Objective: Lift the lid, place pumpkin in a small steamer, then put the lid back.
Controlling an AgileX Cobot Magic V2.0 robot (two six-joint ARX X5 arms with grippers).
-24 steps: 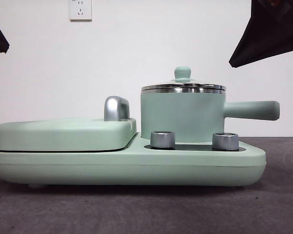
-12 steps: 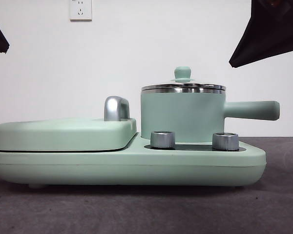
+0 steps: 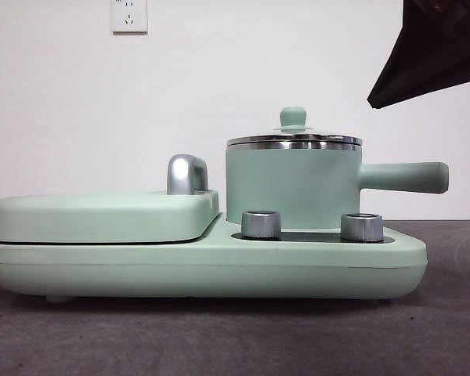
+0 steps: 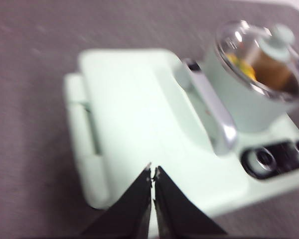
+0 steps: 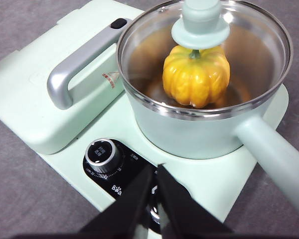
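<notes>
Glass lid (image 5: 202,30) seated on mint small steamer (image 5: 199,132), yellow-orange pumpkin (image 5: 196,75) upright inside

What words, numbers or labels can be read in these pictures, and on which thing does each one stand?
"B" and "a", part of a brand word cut off by the right end effector: black control panel.
Dial numbers around the knob: too small to read.
Small red-printed sticker on the griddle cover: unreadable.

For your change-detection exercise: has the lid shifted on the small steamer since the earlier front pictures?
No. The lid sits in the same place on the small steamer, level with its rim.
</notes>
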